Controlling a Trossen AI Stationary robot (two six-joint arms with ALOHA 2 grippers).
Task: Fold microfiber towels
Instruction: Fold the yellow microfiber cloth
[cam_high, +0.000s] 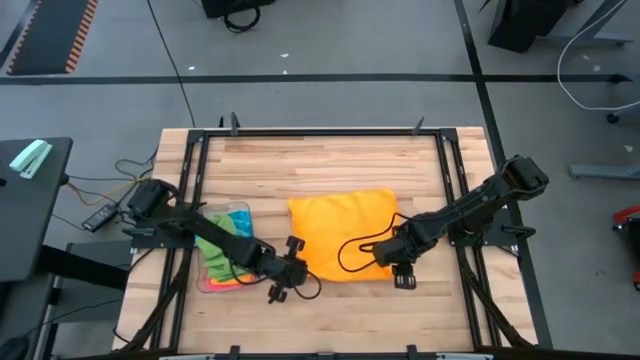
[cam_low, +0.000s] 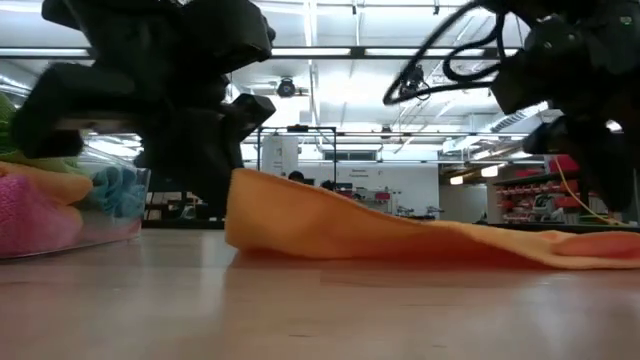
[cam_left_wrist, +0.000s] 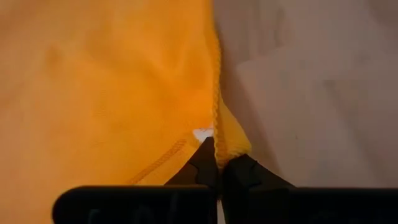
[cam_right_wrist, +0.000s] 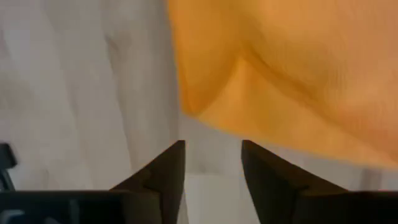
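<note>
An orange microfiber towel (cam_high: 342, 232) lies spread on the middle of the wooden table (cam_high: 330, 160), and my left gripper (cam_high: 294, 245) is shut on its near left corner. My right gripper (cam_right_wrist: 211, 163) hangs open just off the towel's near right corner (cam_right_wrist: 205, 102), touching nothing. More towels, pink (cam_low: 30, 215), blue (cam_low: 115, 190) and green (cam_high: 212, 250), lie heaped in a clear tray (cam_high: 222, 262) at the table's left, under my left arm. My left gripper pinches the orange towel's stitched edge at its near left corner (cam_left_wrist: 217, 144) between its two fingers (cam_left_wrist: 202, 163). The fingers slant down at it from the table's left. That left end (cam_low: 245, 205) stands raised off the table; the rest lies flat and slack.
A black metal frame (cam_high: 320, 132) runs around the table top. Bare wood shows along the far side and the near edge (cam_high: 340, 320). A black cable (cam_high: 360, 250) loops over the towel beside my right arm.
</note>
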